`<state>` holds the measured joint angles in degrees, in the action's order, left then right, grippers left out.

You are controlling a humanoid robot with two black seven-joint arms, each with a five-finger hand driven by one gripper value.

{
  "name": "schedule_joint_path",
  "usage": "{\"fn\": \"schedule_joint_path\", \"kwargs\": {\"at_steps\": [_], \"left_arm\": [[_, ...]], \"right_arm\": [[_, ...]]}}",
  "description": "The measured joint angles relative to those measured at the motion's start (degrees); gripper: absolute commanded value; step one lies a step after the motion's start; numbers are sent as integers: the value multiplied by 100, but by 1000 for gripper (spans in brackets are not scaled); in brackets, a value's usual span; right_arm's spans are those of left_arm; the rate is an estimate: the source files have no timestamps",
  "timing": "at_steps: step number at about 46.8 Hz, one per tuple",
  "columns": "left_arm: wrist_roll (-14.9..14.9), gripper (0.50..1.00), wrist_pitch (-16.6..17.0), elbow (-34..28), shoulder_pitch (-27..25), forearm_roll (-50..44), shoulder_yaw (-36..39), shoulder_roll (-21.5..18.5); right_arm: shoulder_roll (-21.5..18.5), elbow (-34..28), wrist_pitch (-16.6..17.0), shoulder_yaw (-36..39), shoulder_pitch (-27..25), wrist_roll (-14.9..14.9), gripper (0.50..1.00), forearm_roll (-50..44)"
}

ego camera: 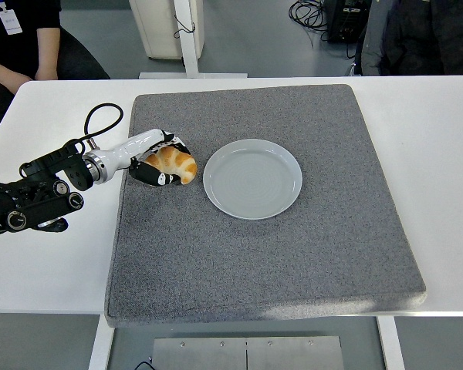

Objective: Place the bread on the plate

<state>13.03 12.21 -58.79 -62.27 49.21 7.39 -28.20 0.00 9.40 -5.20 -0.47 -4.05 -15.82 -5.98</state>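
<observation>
Bread (174, 163) lies on the grey mat (262, 254), just left of the plate (252, 178), not yet on it. Left hand (156, 158) has its fingers wrapped around the bread, a grasp apparently meant for lifting it across. Right arm out of view.
</observation>
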Motion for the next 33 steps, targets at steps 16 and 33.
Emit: {"fn": "schedule_joint_path", "kwargs": {"at_steps": [16,33], "left_arm": [[66,500,-5,-1,-345,-14,-2,-63],[184,500,-42,-2,-522,1,9,-227]], "right_arm": [[0,0,-1,-4,0,0,1000,0],[0,0,-8,4,0,0,1000,0]]}}
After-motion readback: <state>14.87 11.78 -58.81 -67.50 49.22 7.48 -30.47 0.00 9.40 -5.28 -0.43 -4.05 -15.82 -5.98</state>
